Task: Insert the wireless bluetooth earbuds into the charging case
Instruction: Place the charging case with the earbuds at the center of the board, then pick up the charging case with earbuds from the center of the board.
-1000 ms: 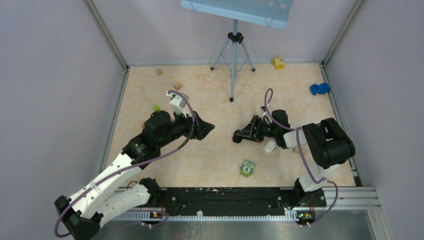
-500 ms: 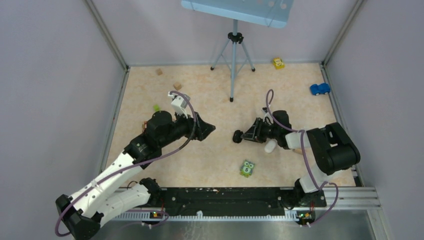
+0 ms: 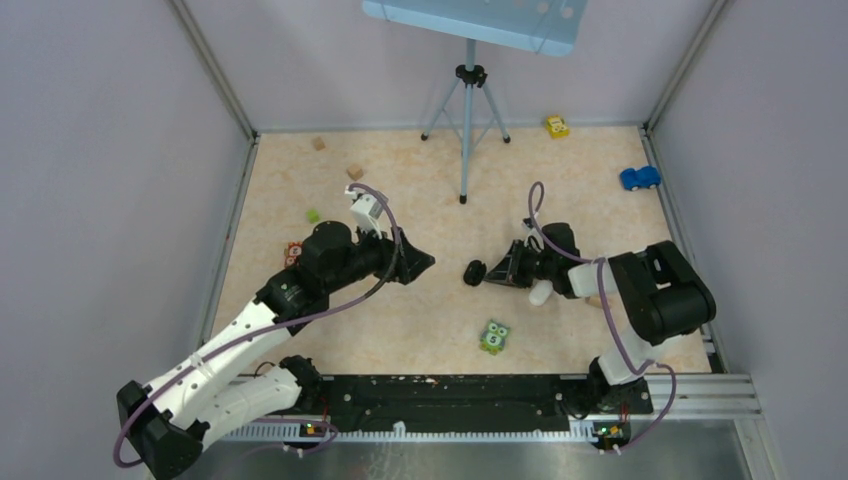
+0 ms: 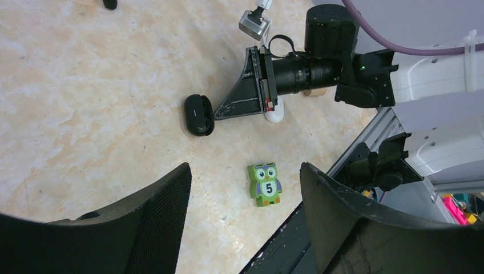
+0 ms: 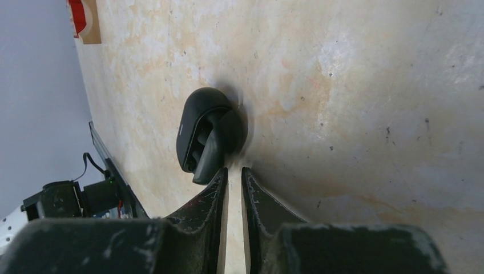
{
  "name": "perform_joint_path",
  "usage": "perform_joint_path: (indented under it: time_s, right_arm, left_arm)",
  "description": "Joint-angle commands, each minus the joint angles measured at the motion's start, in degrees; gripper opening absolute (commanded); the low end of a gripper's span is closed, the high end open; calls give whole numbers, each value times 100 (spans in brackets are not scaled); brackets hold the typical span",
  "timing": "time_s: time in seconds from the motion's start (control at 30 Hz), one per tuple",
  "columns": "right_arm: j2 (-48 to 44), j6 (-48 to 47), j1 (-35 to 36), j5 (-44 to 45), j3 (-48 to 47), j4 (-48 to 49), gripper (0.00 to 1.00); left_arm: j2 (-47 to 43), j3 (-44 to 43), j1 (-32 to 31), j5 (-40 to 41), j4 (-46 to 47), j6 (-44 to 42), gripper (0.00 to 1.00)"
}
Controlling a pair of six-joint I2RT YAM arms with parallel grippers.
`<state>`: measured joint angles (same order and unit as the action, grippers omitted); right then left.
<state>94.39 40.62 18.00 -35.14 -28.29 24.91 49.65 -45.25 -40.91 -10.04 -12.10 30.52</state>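
Note:
A black pebble-shaped charging case (image 3: 474,272) lies on the tan floor with its lid ajar. It also shows in the right wrist view (image 5: 208,134) and the left wrist view (image 4: 199,114). My right gripper (image 3: 497,274) lies low just right of it. Its jaws are nearly closed on nothing (image 5: 234,171), and one fingertip (image 5: 220,177) touches the lid's edge. A white case (image 3: 540,292) lies under the right wrist (image 4: 274,114). My left gripper (image 3: 425,265) is open and empty (image 4: 245,177), held above the floor to the left of the case. I cannot make out any earbuds.
A green owl block (image 3: 494,337) lies near the front rail, also in the left wrist view (image 4: 265,184). A tripod (image 3: 467,120) stands at the back centre. A blue toy car (image 3: 639,178), a yellow toy (image 3: 557,126), wooden cubes (image 3: 354,172) and a green block (image 3: 313,215) lie around.
My left arm has barely moved. The right gripper has drawn back slightly, and the black case now shows apart from its tips.

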Motion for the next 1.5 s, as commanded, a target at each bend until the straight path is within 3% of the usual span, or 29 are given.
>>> perform_joint_path:
  time_s: [0.0,0.07,0.2,0.33,0.5,1.1,1.33,1.47]
  right_arm:
    - [-252,-213,58,147,-174,-135,13]
    - [-449,-133,58,159,-110,-102,21]
    - [-816,338,63,142,137,361,49]
    - [-725,713,150,111,240,843,52]
    - [-357,904,191,132,272,1081,48]
    - [136,1100,228,122,442,1702,18]
    - [-36,938,225,104,440,1465,11]
    - [-58,905,230,91,460,1452,13]
  left_arm:
    - [57,50,29,-142,381,76,74]
    - [98,48,30,-158,392,84,74]
    - [140,59,29,-176,439,98,74]
    - [187,50,30,-217,501,112,74]
    - [195,13,28,-239,483,105,74]
    - [243,60,26,-264,470,120,74]
    - [284,105,26,-315,543,159,74]
    - [317,143,30,-371,581,190,74]
